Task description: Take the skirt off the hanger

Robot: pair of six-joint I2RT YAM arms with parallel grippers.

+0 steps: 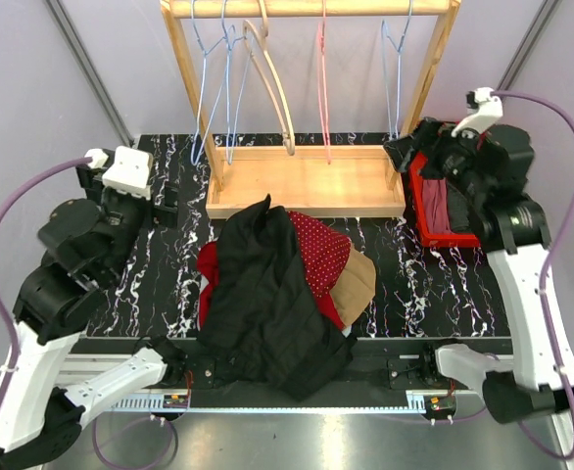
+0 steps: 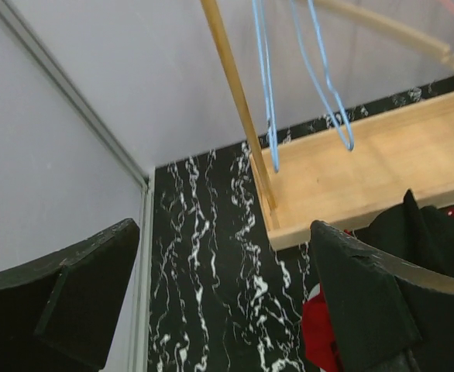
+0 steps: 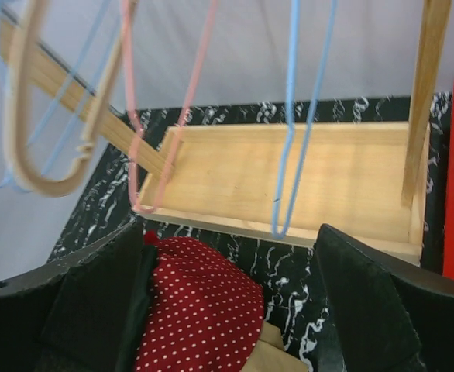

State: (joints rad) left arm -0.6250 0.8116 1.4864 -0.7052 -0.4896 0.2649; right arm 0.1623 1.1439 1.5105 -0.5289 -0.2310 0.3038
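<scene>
A pile of clothes lies on the table's middle: a black garment (image 1: pixel 267 294) on top, a red white-dotted garment (image 1: pixel 318 250) (image 3: pixel 204 310), a tan piece (image 1: pixel 358 284) and a plain red piece (image 1: pixel 207 279). I cannot tell which one is the skirt. The hangers on the wooden rack (image 1: pixel 307 186) are bare: blue wire hangers (image 1: pixel 214 93), a wooden one (image 1: pixel 272 88), a pink one (image 1: pixel 323 78) and a blue one (image 1: pixel 397 69). My left gripper (image 1: pixel 165 204) (image 2: pixel 223 310) is open and empty, left of the rack. My right gripper (image 1: pixel 405 152) (image 3: pixel 227 310) is open and empty at the rack's right end.
A red bin (image 1: pixel 442 211) holding dark cloth stands at the right, under my right arm. The rack's base tray (image 3: pixel 289 178) spans the back middle. Grey walls close in on both sides.
</scene>
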